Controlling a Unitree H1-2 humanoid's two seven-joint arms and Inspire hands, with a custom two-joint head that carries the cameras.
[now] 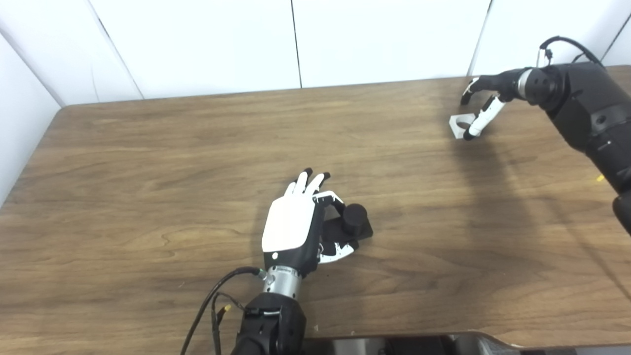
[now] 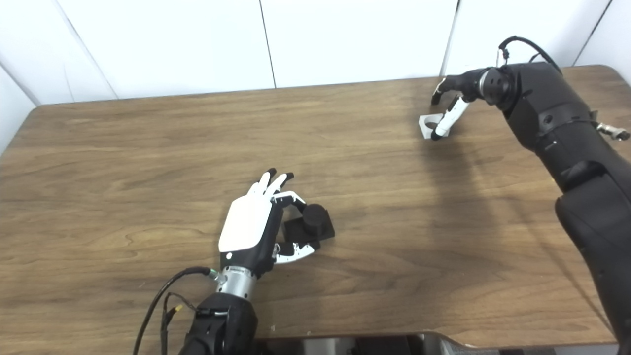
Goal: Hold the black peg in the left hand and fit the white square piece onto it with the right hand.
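brown wood-grain tabletop (image 1: 148,162) filled most of both views, backed by white wall panels (image 1: 197,44). near its middle sat the black peg (image 1: 354,218), a short round cylinder standing upright on a flat black square base that lay on the wood. the left hand (image 1: 296,222), white-backed with black fingertips, rested just beside the peg on its left side, back of the hand turned up. its long fingers (image 1: 308,181) stretched out straight and together, pointing away from the robot, past the base without wrapping it. one finger curled in at the far edge of the base and the thumb (image 1: 337,251) reached in at the near edge, so the base lay between them; whether they actually pressed on it could not be told. the peg stood on the table, not lifted.

at the far right of the table lay the white square piece with a round hole (image 2: 427,123), flat on the wood, well apart from the peg. the right hand (image 2: 451,101) hung over it at the end of a black arm (image 2: 552,123), fingers spread apart and bent downward. one white finger (image 2: 446,121) angled down with its black tip at the near right corner of the piece, seemingly touching it, while the others arched above it without closing. the piece was not picked up.
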